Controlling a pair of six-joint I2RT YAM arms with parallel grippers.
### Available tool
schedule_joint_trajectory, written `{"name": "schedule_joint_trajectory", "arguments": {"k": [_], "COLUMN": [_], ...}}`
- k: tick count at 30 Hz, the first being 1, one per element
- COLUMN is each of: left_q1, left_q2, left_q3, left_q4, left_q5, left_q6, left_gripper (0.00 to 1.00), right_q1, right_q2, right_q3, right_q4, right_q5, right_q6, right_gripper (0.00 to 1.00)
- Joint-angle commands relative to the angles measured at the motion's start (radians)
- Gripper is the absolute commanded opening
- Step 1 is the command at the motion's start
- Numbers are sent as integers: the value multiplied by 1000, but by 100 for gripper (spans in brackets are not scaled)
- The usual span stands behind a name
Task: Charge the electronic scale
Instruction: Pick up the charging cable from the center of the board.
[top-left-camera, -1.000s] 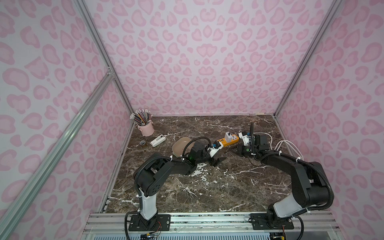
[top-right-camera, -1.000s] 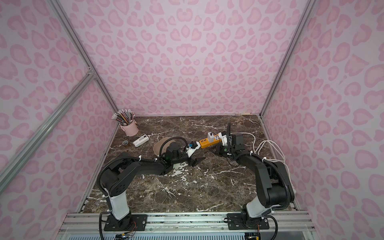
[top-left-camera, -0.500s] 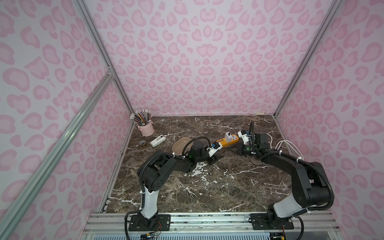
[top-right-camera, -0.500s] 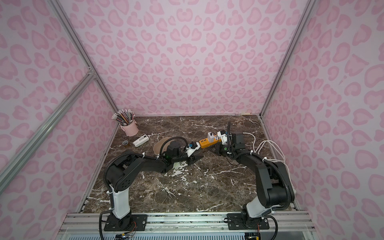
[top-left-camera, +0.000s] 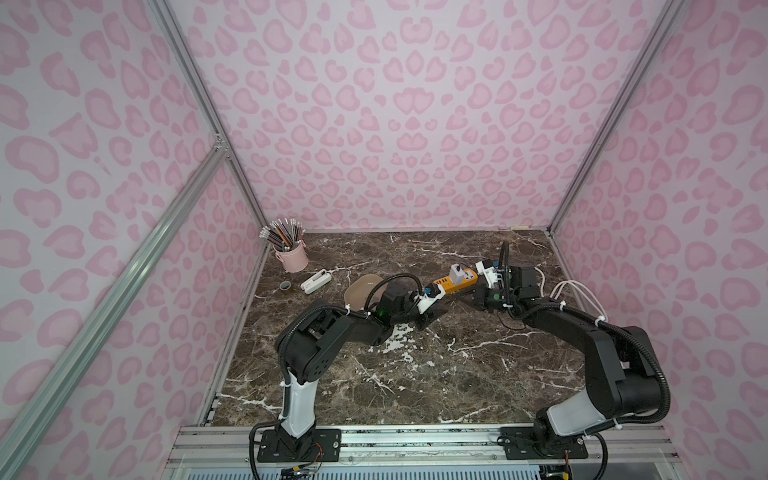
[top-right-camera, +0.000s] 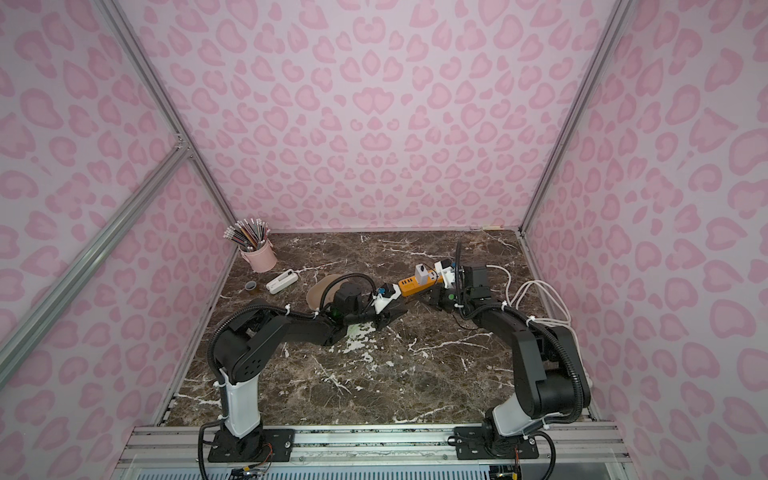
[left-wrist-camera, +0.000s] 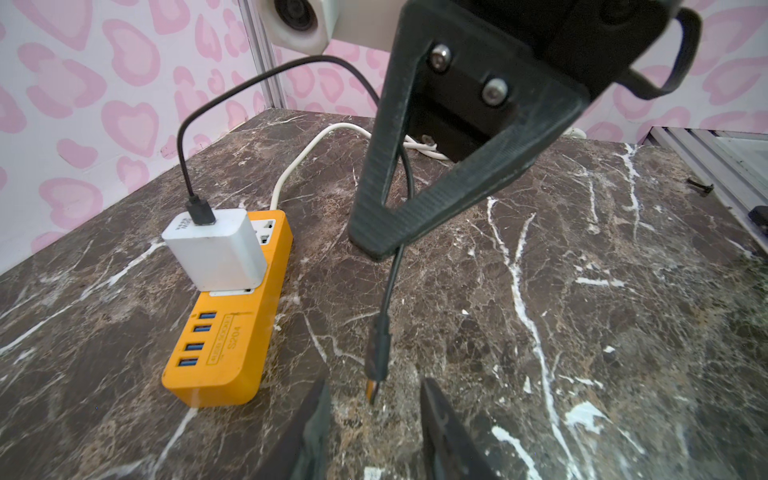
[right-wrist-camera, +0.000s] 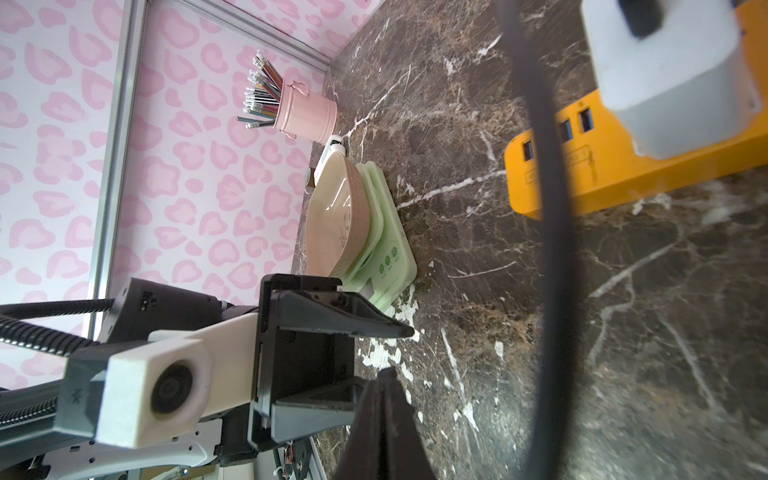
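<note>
The right tool is pinched shut on the black cable. The plug hangs down from it. The left tool is part way open, with one finger on each side of the plug's metal tip, and it holds nothing. The cable's other end sits in the white charger on the orange strip. The scale sits on the tabletop beside the left arm, apart from the plug.

I think the job now is for the left tool to take the plug. It should reach a bit further, so it grabs the fat black part and not the thin metal tip. A slow, even squeeze should stop the plug from twisting. The right tool should let go only when the left grip is firm. The scale's charging hole is hidden.
</note>
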Motion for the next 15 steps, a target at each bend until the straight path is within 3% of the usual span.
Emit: {"name": "schedule_joint_trajectory", "arguments": {"k": [1, 15], "left_q1": [1, 1], "left_q2": [0, 3], "left_q3": [5, 9], "left_q4": [49, 40], "left_q5": [16, 27], "left_q6": [-1, 2], "left_gripper": [39, 23], "right_q1": [5, 11], "right_q2": [4, 18], "right_q3": [-3, -6], "right_q4": [39, 49], "right_q5": [-14, -18], "right_q6": [7, 12], "right_gripper": [2, 2]}}
